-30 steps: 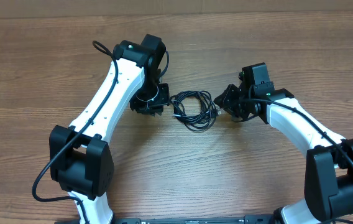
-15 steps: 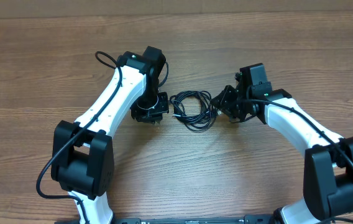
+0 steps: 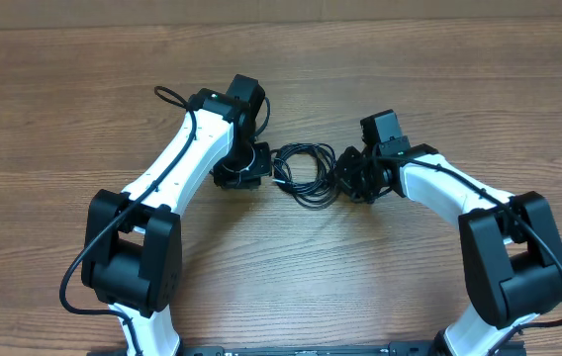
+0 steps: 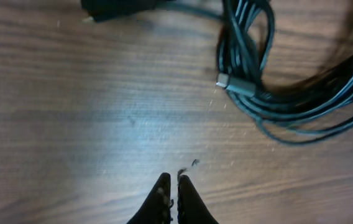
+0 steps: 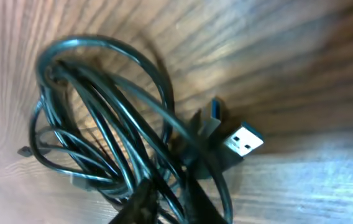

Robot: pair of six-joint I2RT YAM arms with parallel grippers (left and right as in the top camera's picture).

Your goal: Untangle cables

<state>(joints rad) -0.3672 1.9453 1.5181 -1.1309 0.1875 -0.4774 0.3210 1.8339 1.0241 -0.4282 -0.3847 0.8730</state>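
Two arms flank one small coil of cables, which lies near the middle of the table, between the pincers. We note bare wood running wide in front of and behind the coil. The far table edge shows along the top of the overhead view, well apart from the coil.

Left pincer: tips pressed together, nothing in them, over bare wood near the loops. A small silvery plug lies on the side of the coil facing it.

Right pincer: narrowed onto the coil, a few strands caught between its fingers. A flat plug sticks out just beside them.

Only the arms themselves crowd the coil, left and right. Toward the near and far edges we see open wood. An arm wire loops off the left arm, apart from the cables.
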